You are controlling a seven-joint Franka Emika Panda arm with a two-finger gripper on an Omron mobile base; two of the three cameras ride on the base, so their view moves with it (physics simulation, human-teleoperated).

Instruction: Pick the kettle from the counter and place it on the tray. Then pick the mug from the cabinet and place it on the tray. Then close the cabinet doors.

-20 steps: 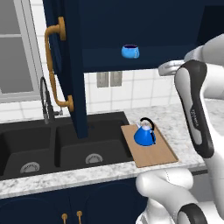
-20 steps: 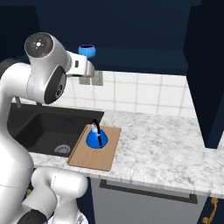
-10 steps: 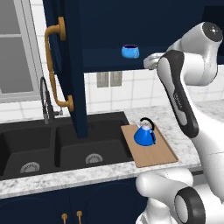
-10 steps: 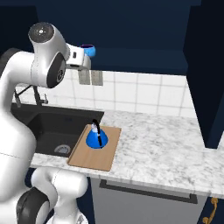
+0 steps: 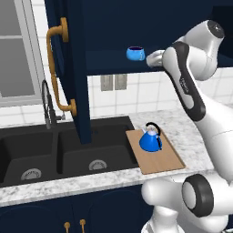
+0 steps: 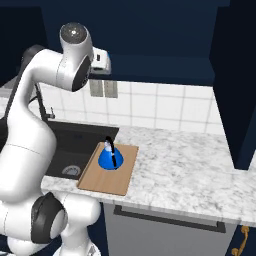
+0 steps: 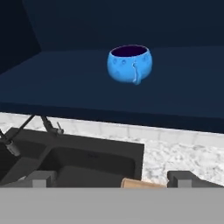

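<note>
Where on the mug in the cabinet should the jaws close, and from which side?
Likely across the mug body or rim, coming straight in from the cabinet's open front. It stands upright on the shelf, handle facing the hand, with room either side for the open jaws.

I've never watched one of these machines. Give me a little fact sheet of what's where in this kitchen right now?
kettle: upright on the tray, beside the sink
mug: on the cabinet shelf, handle facing the hand camera
tool: open, holding nothing, raised to shelf height, apart from the mug
cabinet doors: open
counter: speckled marble look, carries the tray
done so far: kettle placed; mug and doors still to do
</note>
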